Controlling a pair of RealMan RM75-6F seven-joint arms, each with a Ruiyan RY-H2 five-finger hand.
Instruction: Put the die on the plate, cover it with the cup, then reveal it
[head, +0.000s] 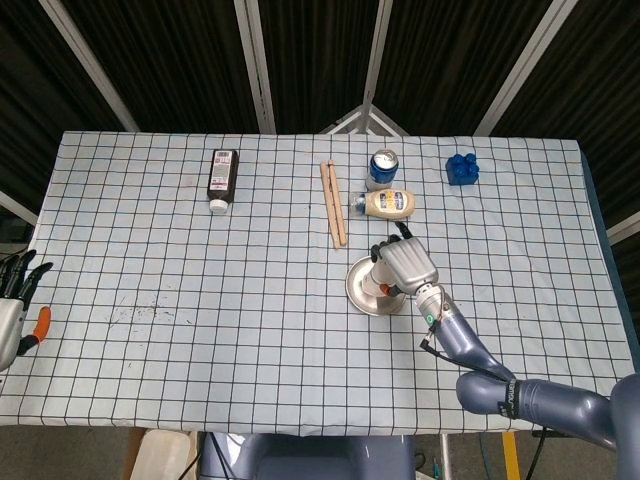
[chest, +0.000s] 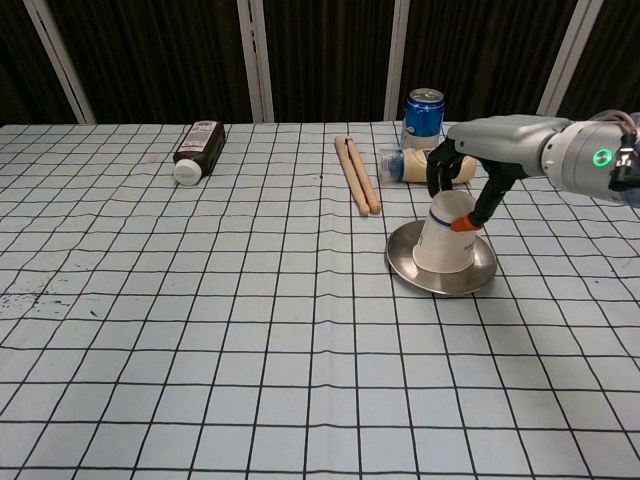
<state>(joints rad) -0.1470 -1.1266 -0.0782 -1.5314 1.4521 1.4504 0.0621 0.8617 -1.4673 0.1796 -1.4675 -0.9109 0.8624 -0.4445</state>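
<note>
Cup (chest: 443, 240) inverted on plate (chest: 400, 272), near the desk (chest: 200, 330) centre, held at its top by right robot hand (chest: 462, 183), fingers wrapped around it. Die not visible in either view. Left robot hand (head: 14, 305) at the desk's left edge, fingers spread, holding nothing. Behind the plate: mustard bottle (chest: 412, 165) lying flat, can (chest: 423, 113) upright, two wooden sticks (chest: 357, 174).
</note>
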